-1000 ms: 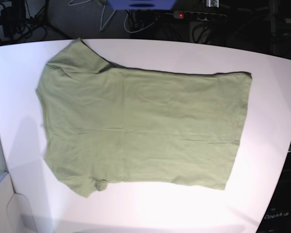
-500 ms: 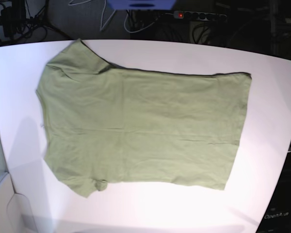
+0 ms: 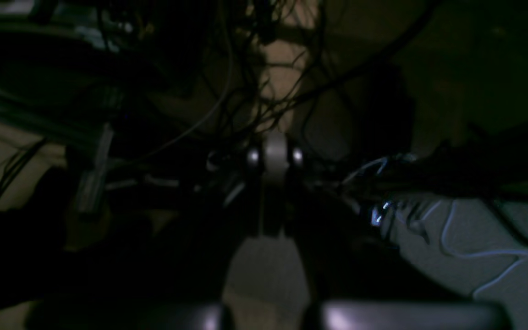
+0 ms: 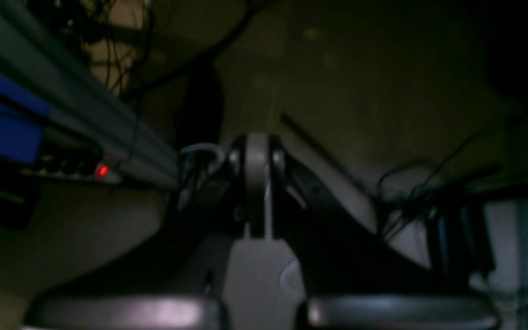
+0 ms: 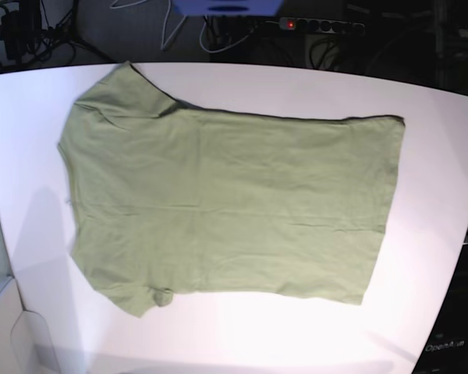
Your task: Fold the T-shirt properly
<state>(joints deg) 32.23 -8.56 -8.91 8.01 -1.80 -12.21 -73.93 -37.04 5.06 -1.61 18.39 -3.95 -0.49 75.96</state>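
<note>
The sage-green T-shirt [image 5: 226,202] lies spread flat on the white table [image 5: 441,156], with its sleeves and neck end to the left and its hem to the right. One sleeve points to the far left corner and the other is bunched at the near left. Neither gripper shows in the base view. In the dim left wrist view my left gripper [image 3: 272,156] has its fingers together and holds nothing. In the dim right wrist view my right gripper [image 4: 257,153] is likewise shut and empty. Both wrist views face dark clutter and show no cloth.
A power strip with a red light [image 5: 320,25] and tangled cables lie behind the table's far edge. The red light also shows in the right wrist view [image 4: 102,171]. Loose cables [image 3: 264,82] hang before the left gripper. A blue object [image 5: 226,6] sits at the back.
</note>
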